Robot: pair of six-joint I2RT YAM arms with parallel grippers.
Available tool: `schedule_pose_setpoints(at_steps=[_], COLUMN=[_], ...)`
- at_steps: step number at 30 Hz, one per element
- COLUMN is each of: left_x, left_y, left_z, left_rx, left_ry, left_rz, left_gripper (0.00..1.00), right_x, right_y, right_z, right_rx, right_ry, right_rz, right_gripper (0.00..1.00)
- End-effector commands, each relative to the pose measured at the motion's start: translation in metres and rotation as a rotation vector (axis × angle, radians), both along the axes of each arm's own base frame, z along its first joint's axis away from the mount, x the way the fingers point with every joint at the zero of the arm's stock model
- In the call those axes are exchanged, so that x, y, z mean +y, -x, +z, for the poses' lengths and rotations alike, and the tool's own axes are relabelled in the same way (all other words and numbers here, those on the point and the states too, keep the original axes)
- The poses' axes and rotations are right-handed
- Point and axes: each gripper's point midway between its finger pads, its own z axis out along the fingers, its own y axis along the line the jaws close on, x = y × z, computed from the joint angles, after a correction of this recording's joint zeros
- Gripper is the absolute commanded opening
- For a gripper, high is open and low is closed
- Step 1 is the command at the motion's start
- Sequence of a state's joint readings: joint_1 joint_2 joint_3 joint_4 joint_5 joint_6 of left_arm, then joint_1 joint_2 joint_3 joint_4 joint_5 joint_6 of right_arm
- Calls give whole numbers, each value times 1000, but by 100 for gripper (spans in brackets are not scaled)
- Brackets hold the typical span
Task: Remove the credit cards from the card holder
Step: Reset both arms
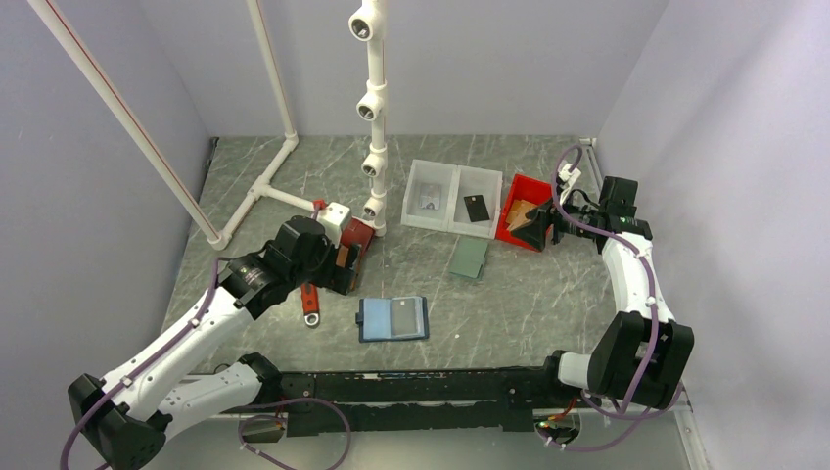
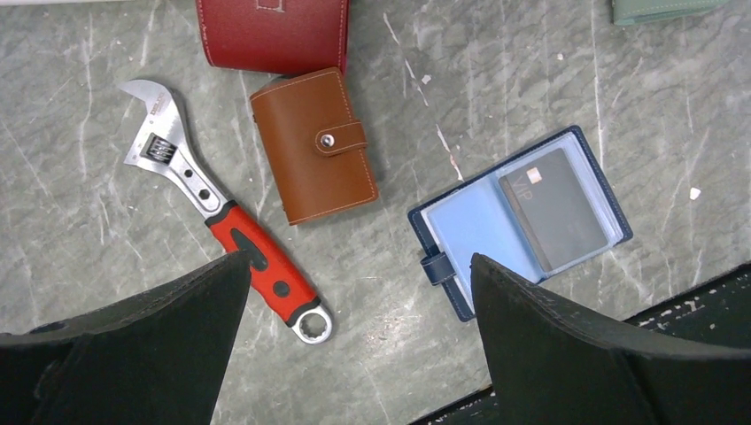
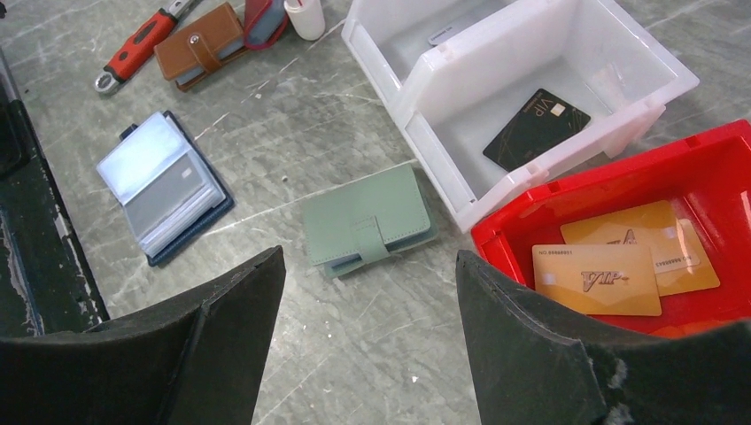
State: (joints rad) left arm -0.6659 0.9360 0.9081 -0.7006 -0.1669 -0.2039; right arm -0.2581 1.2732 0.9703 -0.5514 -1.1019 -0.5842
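card holder [image 1: 392, 318] lies open by the near edge of the tabletop [image 1: 548, 304], one dark card [image 2: 553, 209] in its pocket. left claw [image 2: 360, 258] and right claw [image 3: 367, 257] both gape empty. next, likely: pinch that card, slide it out.

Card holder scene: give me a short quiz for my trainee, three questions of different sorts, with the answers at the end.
1. True or false: the card holder lies open on the table.
2. The three orange cards lie in: A) the red bin; B) a white bin; C) the green wallet.
3. What does the left gripper hold?
Key: 1 true. 2 A. 3 nothing; its jaws stand open.
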Motion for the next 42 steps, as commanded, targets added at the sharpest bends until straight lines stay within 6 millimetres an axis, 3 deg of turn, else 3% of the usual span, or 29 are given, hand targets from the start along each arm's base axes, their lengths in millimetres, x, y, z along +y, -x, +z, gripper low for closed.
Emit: schedule_pose_setpoints(at_steps=[1, 7, 12, 16, 19, 23, 28, 34, 42], left_x=[-11, -29, -37, -23, -11, -4, 15, 26, 34], left_y=[0, 12, 24, 21, 12, -1, -23, -35, -26], left_z=[7, 19, 36, 50, 58, 67, 80, 71, 55], left_rx=[-2, 20, 27, -32, -71, -119, -219, -278, -254], left_ry=[58, 208, 391, 367, 291, 219, 120, 92, 108], left_rz=[-32, -54, -12, 32, 65, 79, 115, 126, 119], left_gripper=[99, 99, 99, 99, 99, 99, 99, 99, 99], right_x=[5, 3, -9, -22, -38, -73, -85, -91, -86], right_y=[-1, -2, -11, -18, -27, -39, -30, -33, -35], right_z=[24, 30, 40, 55, 69, 92, 115, 118, 113], right_rx=[-84, -91, -111, -123, -86, -48, -137, -67, -51], right_ry=[3, 17, 65, 53, -10, -82, -114, -226, -257], right_rz=[46, 24, -80, -192, -331, -615, -718, -801, -757], right_gripper=[73, 74, 87, 99, 100, 100, 100, 100, 100])
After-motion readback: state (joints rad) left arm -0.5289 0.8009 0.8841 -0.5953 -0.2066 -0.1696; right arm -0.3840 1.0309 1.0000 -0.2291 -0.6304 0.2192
